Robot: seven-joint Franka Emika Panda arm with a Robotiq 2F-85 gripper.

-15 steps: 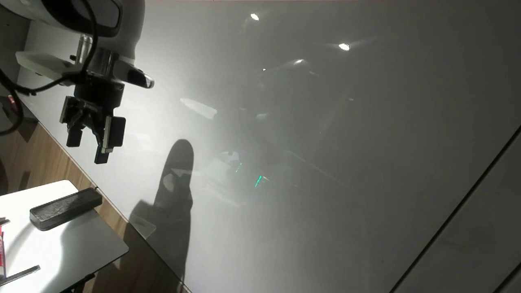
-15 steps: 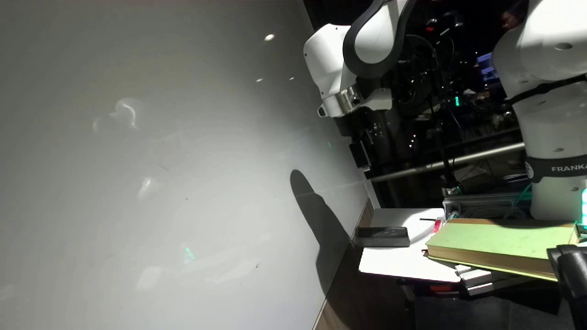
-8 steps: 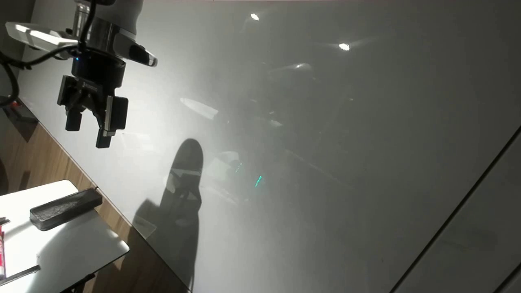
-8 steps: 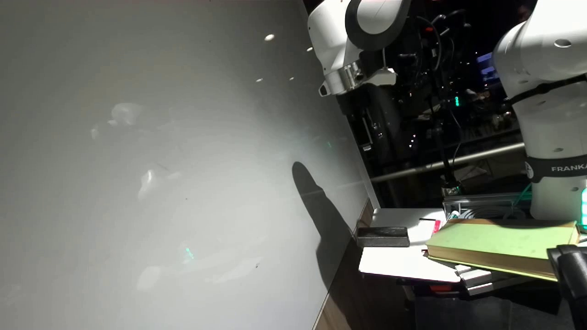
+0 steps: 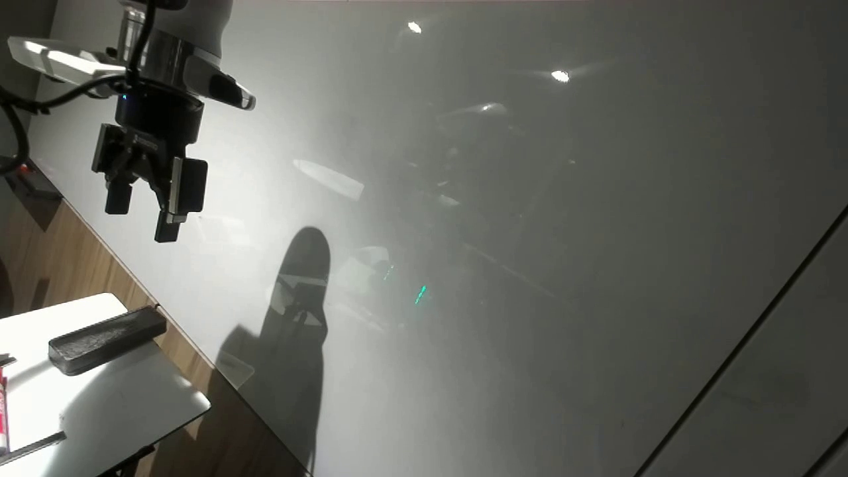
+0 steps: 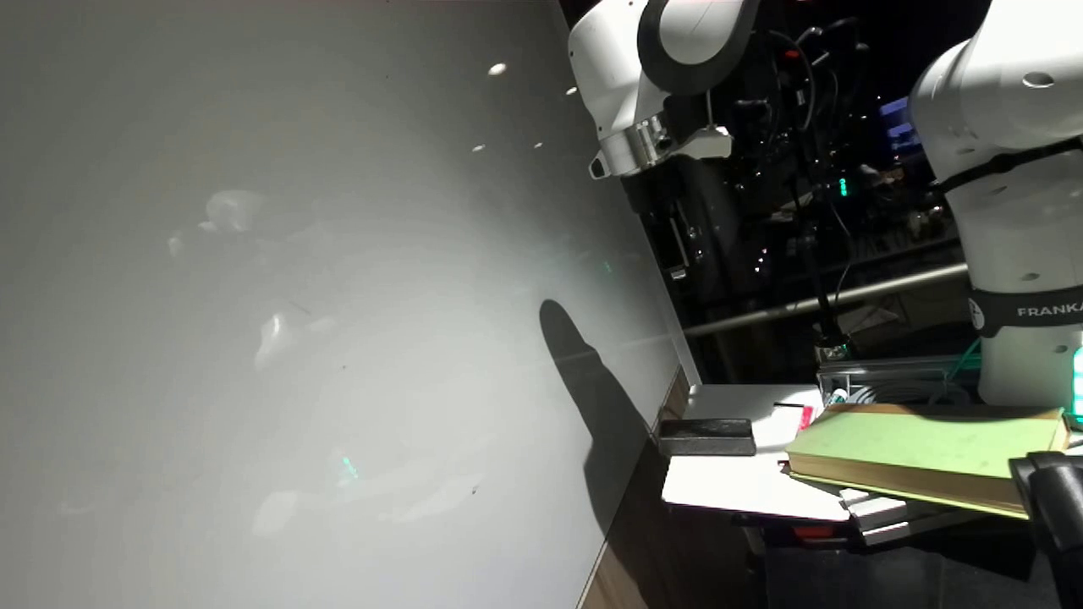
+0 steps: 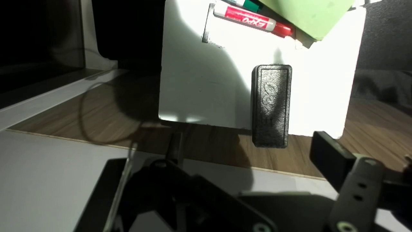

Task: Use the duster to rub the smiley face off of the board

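Observation:
The duster (image 5: 106, 339) is a dark grey block lying flat on a small white tabletop (image 5: 156, 391); it shows in both exterior views (image 6: 707, 437). In the wrist view the duster (image 7: 272, 106) sticks out past the tabletop's edge. My gripper (image 5: 142, 217) is open and empty, raised above the duster and apart from it. In the wrist view the gripper (image 7: 249, 148) has its fingers wide apart. The large glossy board (image 5: 563, 344) fills most of both exterior views (image 6: 381, 381). I cannot make out the smiley face among the board's faint marks and reflections.
A red marker (image 7: 251, 17), a green-capped marker (image 7: 251, 5) and a light green book (image 6: 922, 448) lie beyond the duster. A dark strip (image 5: 33, 447) lies on the tabletop. A wood-coloured band (image 5: 99, 248) runs along the board's edge. The arm's shadow (image 5: 291, 358) falls on the board.
My gripper has risen away from the tabletop, fingers still open, mostly in the first half second; since then it is almost still. Its shadow has shifted slightly. The duster has not moved.

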